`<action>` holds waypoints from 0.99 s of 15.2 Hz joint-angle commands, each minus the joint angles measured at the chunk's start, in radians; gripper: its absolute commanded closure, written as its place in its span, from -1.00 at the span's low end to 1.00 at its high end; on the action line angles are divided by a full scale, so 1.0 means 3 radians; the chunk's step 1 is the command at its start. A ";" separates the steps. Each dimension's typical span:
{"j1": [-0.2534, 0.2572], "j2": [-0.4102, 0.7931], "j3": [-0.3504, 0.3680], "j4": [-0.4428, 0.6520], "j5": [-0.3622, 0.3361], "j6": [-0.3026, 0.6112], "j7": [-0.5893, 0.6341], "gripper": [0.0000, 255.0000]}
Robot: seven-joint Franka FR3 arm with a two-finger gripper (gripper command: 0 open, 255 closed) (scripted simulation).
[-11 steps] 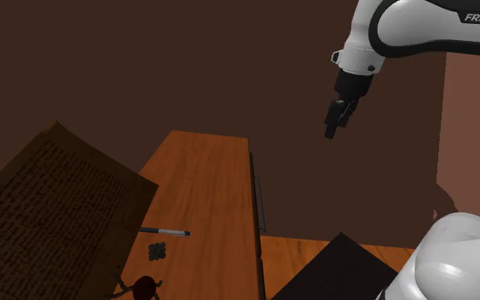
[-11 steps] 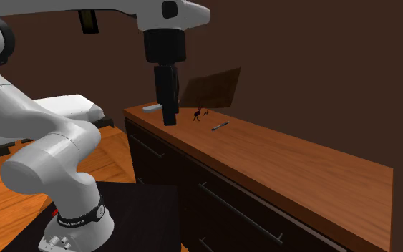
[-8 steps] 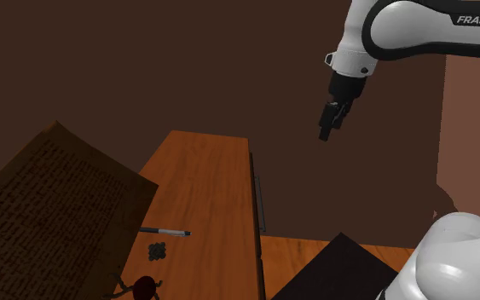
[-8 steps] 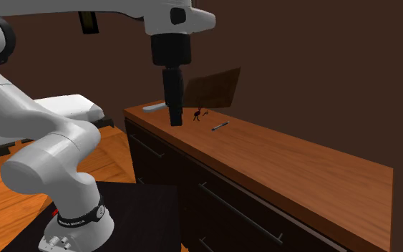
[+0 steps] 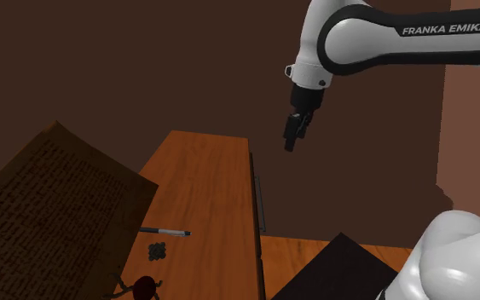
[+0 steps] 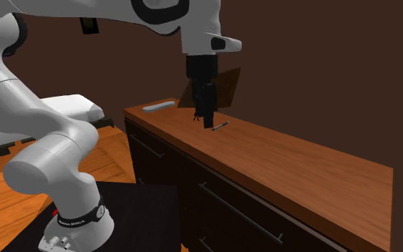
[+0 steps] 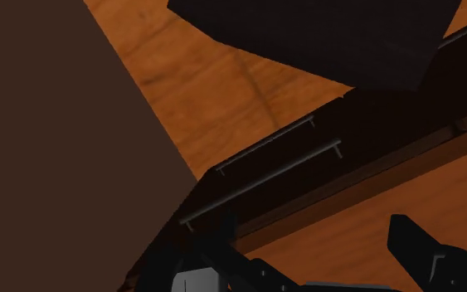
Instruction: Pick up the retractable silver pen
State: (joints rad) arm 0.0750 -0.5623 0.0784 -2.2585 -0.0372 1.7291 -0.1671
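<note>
While the hand (image 5: 289, 145) hangs aloft, the pen (image 5: 165, 231) lies apart, untouched.

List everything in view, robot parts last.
pen: one, silver-grey, lying on the cabinet top.
cabinet: one, orange-brown top, dark drawers.
board: one, dark brown, propped at the cabinet's end.
cluster: one, black, beside the pen.
figurine: one, dark red, next to the cluster.
bar: one, grey, on the cabinet's corner.
stand: one, black, on the floor.
arm: one, white.
gripper: one, black, in the air, jaws apart.
</note>
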 commanded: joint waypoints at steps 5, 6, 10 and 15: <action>0.0206 0.0460 0.0213 0.0142 0.0159 0.0272 0.0013 -1.00; 0.0237 0.0541 0.0248 0.0176 0.0180 0.0312 0.0013 -1.00; 0.0360 0.0869 0.0389 0.0335 0.0246 0.0458 0.0015 -1.00; 0.0507 0.1290 0.0565 0.0580 0.0291 0.0607 0.0023 -1.00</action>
State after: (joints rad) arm 0.2180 -0.1999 0.2374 -2.0985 0.0471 1.9023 -0.1603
